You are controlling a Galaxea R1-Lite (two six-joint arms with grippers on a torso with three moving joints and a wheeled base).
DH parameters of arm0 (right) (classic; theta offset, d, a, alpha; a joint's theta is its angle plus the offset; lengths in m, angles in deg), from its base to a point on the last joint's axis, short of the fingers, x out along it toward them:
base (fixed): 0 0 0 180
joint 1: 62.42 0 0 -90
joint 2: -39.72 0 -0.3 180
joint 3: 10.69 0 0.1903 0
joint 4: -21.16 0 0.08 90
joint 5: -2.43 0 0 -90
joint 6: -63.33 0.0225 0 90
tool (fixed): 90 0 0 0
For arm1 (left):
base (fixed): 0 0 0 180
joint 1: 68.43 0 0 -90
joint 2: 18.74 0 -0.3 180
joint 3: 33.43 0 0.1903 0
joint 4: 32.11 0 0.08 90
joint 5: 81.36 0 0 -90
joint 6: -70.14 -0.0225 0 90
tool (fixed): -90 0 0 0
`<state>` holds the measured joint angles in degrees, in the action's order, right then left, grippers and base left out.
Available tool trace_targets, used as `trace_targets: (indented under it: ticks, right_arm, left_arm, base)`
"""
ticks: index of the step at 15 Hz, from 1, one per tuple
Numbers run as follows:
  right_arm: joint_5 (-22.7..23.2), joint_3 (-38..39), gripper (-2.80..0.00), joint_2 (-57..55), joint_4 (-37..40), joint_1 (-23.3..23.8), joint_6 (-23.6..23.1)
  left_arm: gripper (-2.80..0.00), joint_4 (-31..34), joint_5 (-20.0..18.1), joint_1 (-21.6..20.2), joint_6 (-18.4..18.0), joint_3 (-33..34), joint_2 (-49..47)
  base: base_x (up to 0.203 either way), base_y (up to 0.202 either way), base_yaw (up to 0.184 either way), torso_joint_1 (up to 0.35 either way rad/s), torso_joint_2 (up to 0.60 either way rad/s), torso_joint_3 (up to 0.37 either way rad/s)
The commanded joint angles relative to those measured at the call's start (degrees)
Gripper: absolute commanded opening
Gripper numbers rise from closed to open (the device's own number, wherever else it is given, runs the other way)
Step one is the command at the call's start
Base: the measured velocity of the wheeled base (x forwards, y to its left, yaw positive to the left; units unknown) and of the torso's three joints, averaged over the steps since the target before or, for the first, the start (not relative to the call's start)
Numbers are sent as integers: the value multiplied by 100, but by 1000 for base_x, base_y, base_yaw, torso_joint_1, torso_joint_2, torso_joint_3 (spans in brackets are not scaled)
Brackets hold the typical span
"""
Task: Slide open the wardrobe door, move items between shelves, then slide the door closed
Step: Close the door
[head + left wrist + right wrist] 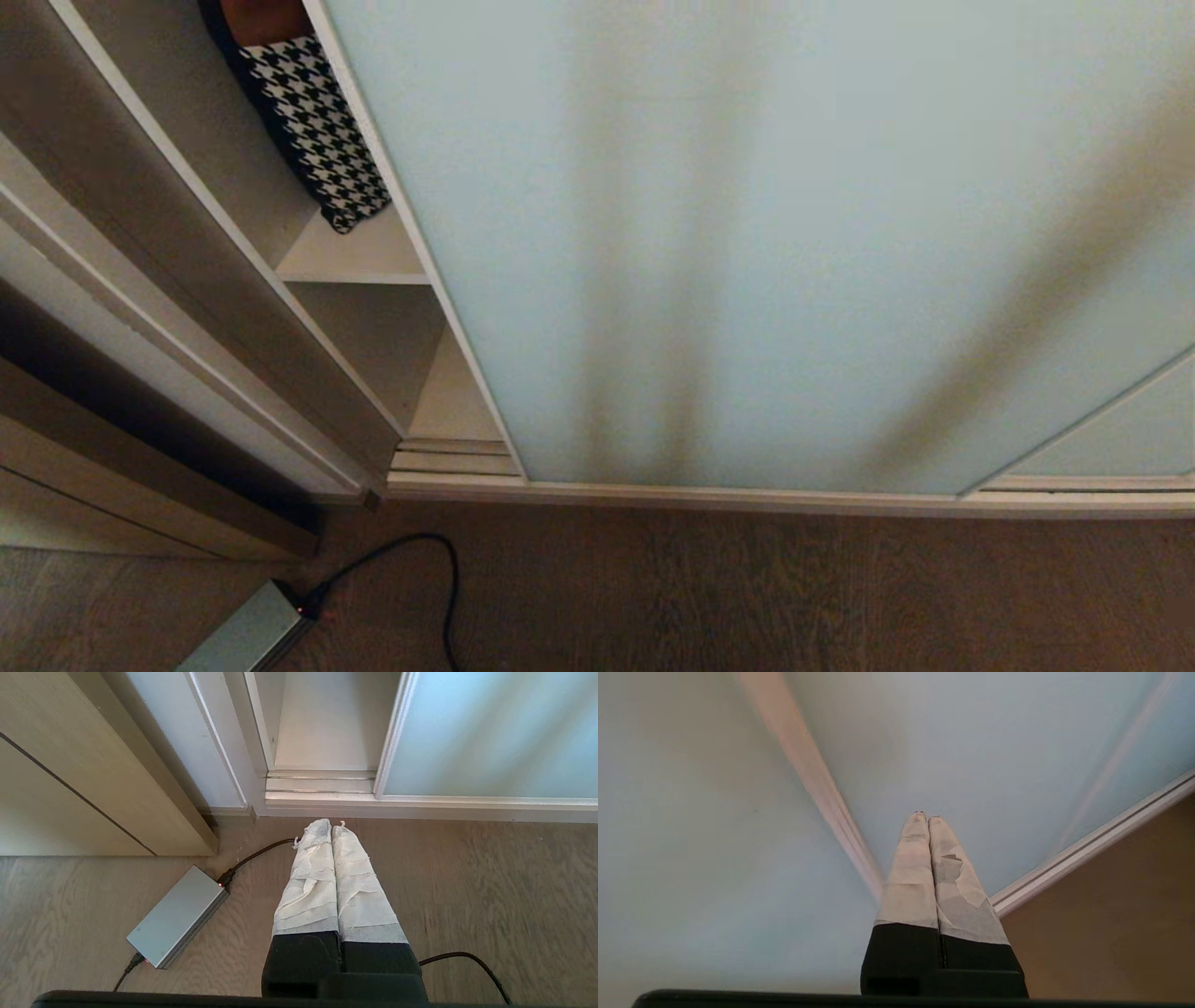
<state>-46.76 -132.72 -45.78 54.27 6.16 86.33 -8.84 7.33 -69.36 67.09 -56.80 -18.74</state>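
Two claws show only in their own wrist views, and both have their taped fingers pressed together with nothing between them. No brand, label or writing can be read anywhere. The sliding wardrobe door (747, 243), a tall frosted pale blue-green panel in a slim cream frame, stands upright with its long axis vertical and covers most of the wardrobe front; a narrow gap is open at its left edge. In this gap, white shelves (359, 257) lie flat, and a black-and-white houndstooth bag (313, 131) leans on the upper one. The left claw (331, 823) points down at the wood floor (490, 891), near a grey box (180, 914) with a black cable (257, 854). The right claw (927, 817) points toward the frosted door glass.
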Motion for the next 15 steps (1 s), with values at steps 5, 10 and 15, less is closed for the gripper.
trace_targets:
  ticks: [5, 10, 15]
  right_arm:
    - [1486, -889, -280, -852, 1570, 43, 261]
    - [1711, -1082, -280, -1216, 1540, -333, 852]
    - [1703, -1089, -280, -1347, 1540, -784, 864]
  left_arm:
    - [-280, 1, 0, -4, -3, 0, -9]
    - [-280, 1, 0, -4, -3, 0, -9]
    - [-280, 1, 0, 4, -3, 0, -9]
  base:
    - [0, 0, 0, 0, 0, 0]
    - [0, 0, 0, 0, 0, 0]
    - [0, 0, 0, 0, 0, 0]
